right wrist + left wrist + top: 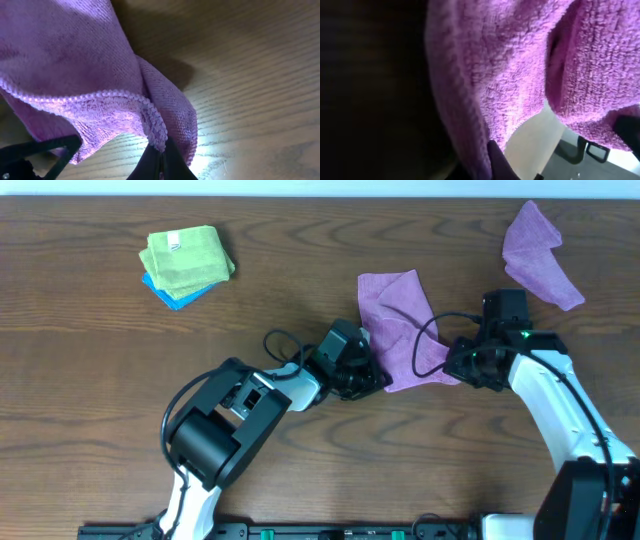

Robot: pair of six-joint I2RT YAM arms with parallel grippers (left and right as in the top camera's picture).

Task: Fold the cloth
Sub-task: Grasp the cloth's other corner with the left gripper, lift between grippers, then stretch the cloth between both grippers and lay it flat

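The pinkish-purple cloth (pixel 396 320) lies in the middle of the table, partly lifted at its near edge. My left gripper (pixel 378 378) is shut on the cloth's near left corner. The cloth (pixel 510 75) fills the left wrist view, with its hem running into the jaws (pixel 487 165). My right gripper (pixel 458 367) is shut on the cloth's near right corner. In the right wrist view the stitched edge of the cloth (pixel 100 85) is pinched between the fingertips (pixel 159 160), just above the wood.
A bluer lavender cloth (pixel 538 255) lies crumpled at the far right. A folded lime-green cloth with a white label (pixel 185 258) sits on a blue cloth (pixel 172 295) at the far left. The table is brown wood (pixel 100 380).
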